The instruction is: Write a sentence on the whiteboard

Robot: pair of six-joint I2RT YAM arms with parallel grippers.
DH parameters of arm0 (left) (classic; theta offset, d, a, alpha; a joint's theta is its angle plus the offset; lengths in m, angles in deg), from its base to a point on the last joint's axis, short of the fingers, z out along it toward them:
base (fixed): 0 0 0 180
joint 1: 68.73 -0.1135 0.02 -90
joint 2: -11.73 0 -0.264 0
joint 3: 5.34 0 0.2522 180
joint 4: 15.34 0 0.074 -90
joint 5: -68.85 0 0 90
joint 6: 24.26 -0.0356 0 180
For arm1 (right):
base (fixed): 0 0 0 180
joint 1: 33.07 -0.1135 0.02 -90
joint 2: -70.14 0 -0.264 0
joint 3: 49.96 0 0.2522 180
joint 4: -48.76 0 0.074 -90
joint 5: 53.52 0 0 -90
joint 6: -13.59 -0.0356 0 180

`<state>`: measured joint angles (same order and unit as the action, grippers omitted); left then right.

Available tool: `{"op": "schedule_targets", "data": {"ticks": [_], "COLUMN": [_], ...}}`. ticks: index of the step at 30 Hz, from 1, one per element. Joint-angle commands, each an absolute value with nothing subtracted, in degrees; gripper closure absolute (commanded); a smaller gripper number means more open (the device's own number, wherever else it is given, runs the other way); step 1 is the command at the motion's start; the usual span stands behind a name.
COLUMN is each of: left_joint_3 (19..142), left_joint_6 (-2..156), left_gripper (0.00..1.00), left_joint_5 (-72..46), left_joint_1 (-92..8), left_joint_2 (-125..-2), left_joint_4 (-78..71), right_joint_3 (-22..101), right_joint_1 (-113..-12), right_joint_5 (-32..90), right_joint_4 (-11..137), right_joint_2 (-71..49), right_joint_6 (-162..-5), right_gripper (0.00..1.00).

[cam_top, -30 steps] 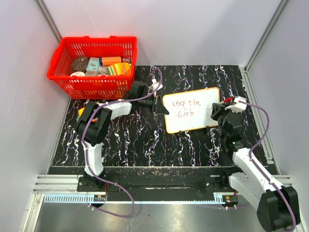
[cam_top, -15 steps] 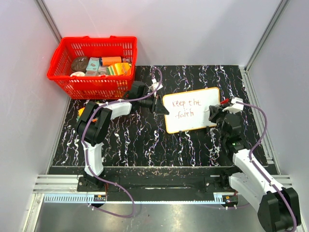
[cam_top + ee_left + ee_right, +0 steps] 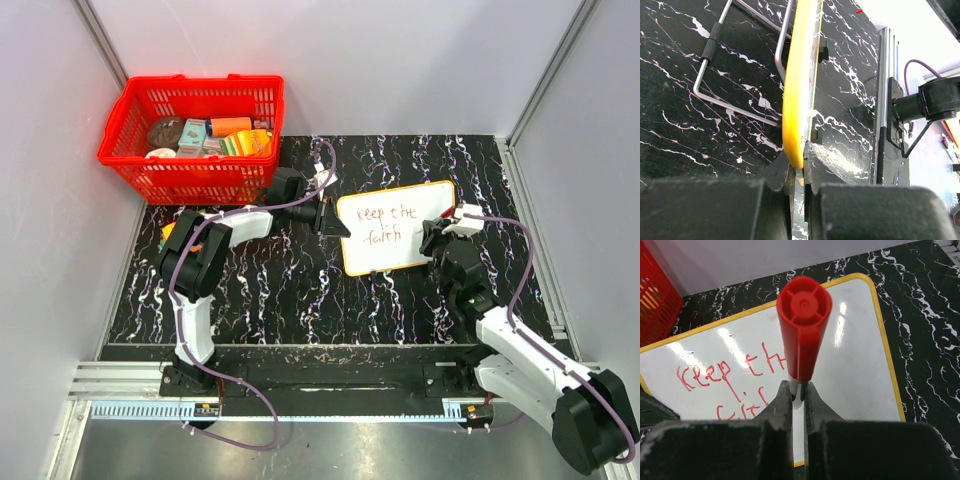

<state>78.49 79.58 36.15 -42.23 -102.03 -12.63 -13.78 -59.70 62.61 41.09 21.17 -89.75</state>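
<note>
1. Find the whiteboard [image 3: 395, 228] right of the centre of the table [image 3: 280, 300], somewhat nearer the far edge than the near one. A wire stand [image 3: 715, 75] shows behind it in the left wrist view, so it looks propped up rather than lying flat.
2. Your left pincer [image 3: 799, 172] is pressed together on the board's yellow rim at its left edge. That grip looks meant to brace the board so pen pressure cannot push it back or twist it on the stand.
3. Your right pincer [image 3: 797, 395] is pinching the red marker [image 3: 804, 330] low on its barrel, over the board's right part. The butt end faces the wrist camera and hides the tip, so you cannot tell whether the tip touches the surface.
4. The sentence [image 3: 385, 224] reads "keep the" on the upper line and "faith" below, in thin red strokes on the left and middle of the board.
5. White space remains to the right of "faith", just by the marker. Any further word would most likely go there.
6. The red basket [image 3: 190, 180] of goods sits at the far left corner, well apart from the board and out of either arm's way.
7. Watch the bracing side: if the left grip slackens while you write, the propped board could tip or skid.
</note>
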Motion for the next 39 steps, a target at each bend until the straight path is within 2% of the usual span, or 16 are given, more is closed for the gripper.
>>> {"op": "schedule_targets", "data": {"ticks": [1, 17, 39], "left_joint_3": [76.28, 76.36, 76.28], "left_joint_6": [70.92, 70.83, 70.75], "left_gripper": [1.00, 1.00, 1.00], "left_joint_5": [30.79, 30.80, 31.06], "left_joint_1": [-40.61, -40.61, -40.61], "left_joint_2": [-105.08, -105.08, -104.99], "left_joint_4": [-6.42, -6.42, -6.50], "right_joint_3": [-12.99, -9.30, -7.89], "right_joint_1": [-60.05, -59.96, -59.96], "right_joint_5": [66.45, 67.32, 68.30], "right_joint_4": [36.07, 30.27, 27.89], "right_joint_2": [18.73, 8.63, 3.09], "right_joint_6": [-88.71, -88.10, -89.24], "right_gripper": [1.00, 1.00, 1.00]}}
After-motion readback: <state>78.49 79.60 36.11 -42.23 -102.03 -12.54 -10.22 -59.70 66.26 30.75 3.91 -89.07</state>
